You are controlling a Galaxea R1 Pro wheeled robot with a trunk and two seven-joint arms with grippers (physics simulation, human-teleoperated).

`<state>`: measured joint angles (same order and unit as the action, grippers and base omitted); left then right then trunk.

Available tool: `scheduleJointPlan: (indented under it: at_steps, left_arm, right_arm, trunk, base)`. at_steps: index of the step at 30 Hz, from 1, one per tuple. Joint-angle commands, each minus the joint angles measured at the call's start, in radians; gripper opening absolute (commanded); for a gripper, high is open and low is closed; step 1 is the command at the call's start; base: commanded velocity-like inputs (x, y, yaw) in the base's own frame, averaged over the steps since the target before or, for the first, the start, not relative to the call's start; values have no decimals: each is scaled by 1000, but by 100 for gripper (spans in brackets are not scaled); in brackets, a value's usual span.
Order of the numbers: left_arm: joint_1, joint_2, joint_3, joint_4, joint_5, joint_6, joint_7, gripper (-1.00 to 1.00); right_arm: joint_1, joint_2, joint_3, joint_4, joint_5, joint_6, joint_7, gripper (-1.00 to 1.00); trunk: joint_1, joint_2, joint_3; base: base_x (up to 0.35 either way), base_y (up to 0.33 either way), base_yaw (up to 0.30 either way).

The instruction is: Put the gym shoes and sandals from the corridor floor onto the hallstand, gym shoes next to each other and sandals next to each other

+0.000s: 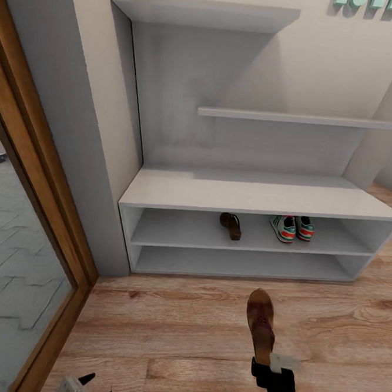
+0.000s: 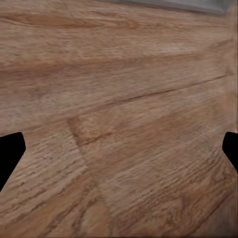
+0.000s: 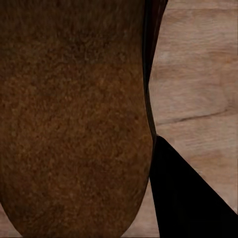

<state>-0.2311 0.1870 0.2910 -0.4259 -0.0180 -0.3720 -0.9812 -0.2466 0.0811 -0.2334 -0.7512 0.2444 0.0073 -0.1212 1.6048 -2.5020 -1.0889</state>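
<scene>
The pale grey hallstand (image 1: 249,194) stands against the wall ahead. On its upper open shelf lie one brown sandal (image 1: 231,225) and, further right, the two white gym shoes (image 1: 292,228) side by side. My right gripper (image 1: 263,361) is shut on the heel of the second brown sandal (image 1: 260,325), held above the wood floor (image 1: 179,336) with its toe toward the rack. Up close in the right wrist view, that sandal's brown surface (image 3: 74,119) sits beside one black finger (image 3: 183,198). My left gripper (image 1: 90,385) hangs open low over the floor, its fingertips (image 2: 10,153) wide apart.
A wood-framed glass door (image 1: 27,247) runs along the left with a grey wall panel (image 1: 84,122) beside it. Staggered wall shelves (image 1: 296,118) sit above the bench top. Open floor lies between me and the rack.
</scene>
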Motion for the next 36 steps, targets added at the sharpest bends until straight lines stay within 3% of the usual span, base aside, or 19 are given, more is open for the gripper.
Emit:
scheduleJointPlan:
  at_steps: [1, 7, 11, 16, 22, 36]
  left_arm:
    - [0, 0, 5, 1, -2, -3, -14, 100]
    - [3, 7, 6, 0, -2, -14, -46, 100]
    - [4, 7, 6, -6, -2, -17, -52, 100]
    - [3, 8, 3, -69, -3, -18, -56, 100]
    - [4, 5, -2, -86, -12, -16, -54, 100]
    - [4, -6, -12, -86, -17, -11, -43, 100]
  right_arm:
    - [-19, 8, -2, -1, 7, 35, 0, -100]
    - [-173, 63, 9, 6, 7, 257, 2, -100]
    - [-256, 93, 16, 8, 8, 348, -1, -100]
    - [-406, 93, 115, 9, 6, 505, -4, -100]
    - [-480, 93, 147, 2, 6, 566, -6, -100]
    - [-489, 93, 145, 35, 6, 571, -4, -100]
  trunk:
    - [0, 0, -1]
    - [0, 0, -1]
    - [0, 0, -1]
    - [0, 0, -1]
    - [0, 0, -1]
    - [0, 0, -1]
  base:
    - [0, 0, 0]
    - [0, 0, 0]
    - [0, 0, 0]
    - [0, 0, 0]
    - [0, 0, 0]
    - [4, -1, 0]
